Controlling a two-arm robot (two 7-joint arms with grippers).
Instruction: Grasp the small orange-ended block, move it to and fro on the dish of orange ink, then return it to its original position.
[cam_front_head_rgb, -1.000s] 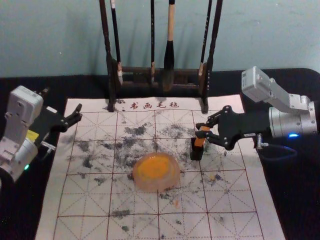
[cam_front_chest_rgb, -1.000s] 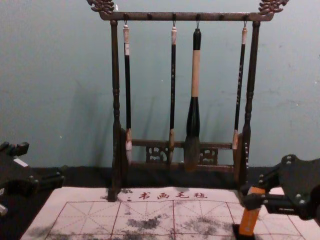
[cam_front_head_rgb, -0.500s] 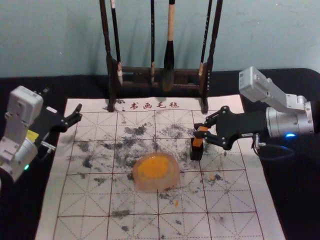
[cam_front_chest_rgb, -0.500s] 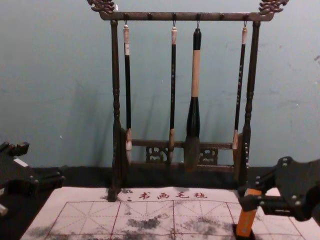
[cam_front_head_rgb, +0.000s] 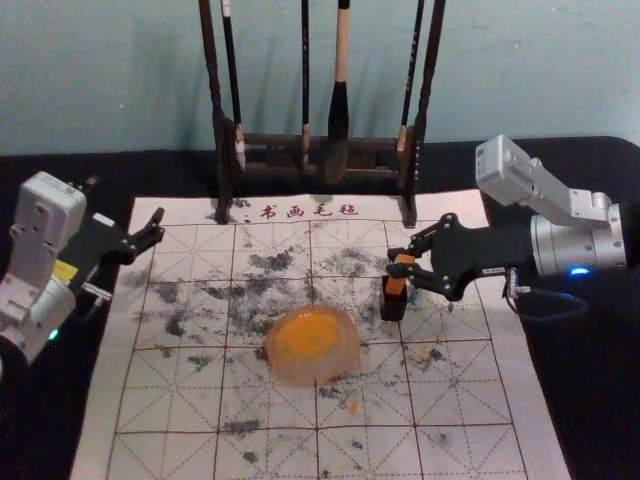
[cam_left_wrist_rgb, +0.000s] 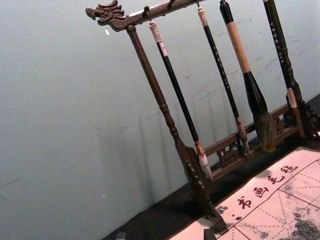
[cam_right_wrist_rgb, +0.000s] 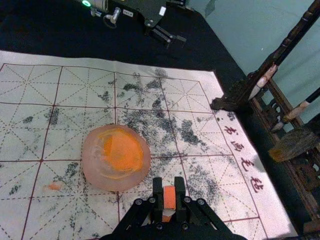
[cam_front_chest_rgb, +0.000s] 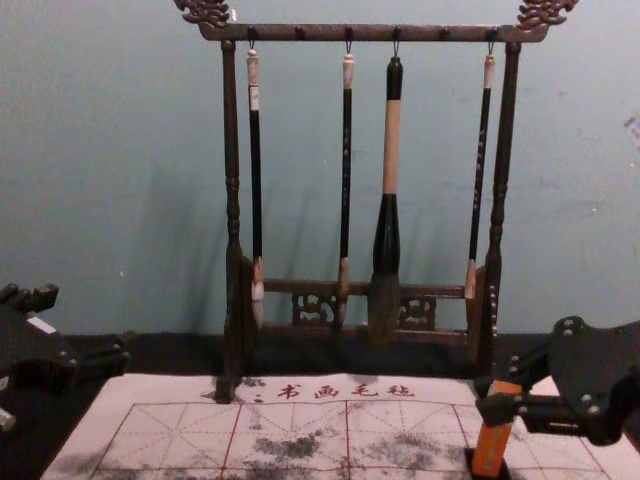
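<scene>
My right gripper (cam_right_wrist_rgb: 168, 187) is closed on the orange rectangular block (cam_front_chest_rgb: 492, 447); probably light, stiff, maybe ink-slick. Best hold: upper flat sides. Left gripper (cam_front_chest_rgb: 87, 325) idle at left, spread.

the black table (cam_front_head_rgb: 600, 400) bears a white gridded mat (cam_front_head_rgb: 265, 402) and a wooden rack (cam_front_head_rgb: 275, 141).

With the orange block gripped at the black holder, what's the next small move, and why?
Probably a slight straightening and push down, before any release. The right gripper is closed on the small orange block, which leans a little and whose lower end seems inside the small black holder. If inking is still to come, a lift would fit better; I can't tell.
</scene>
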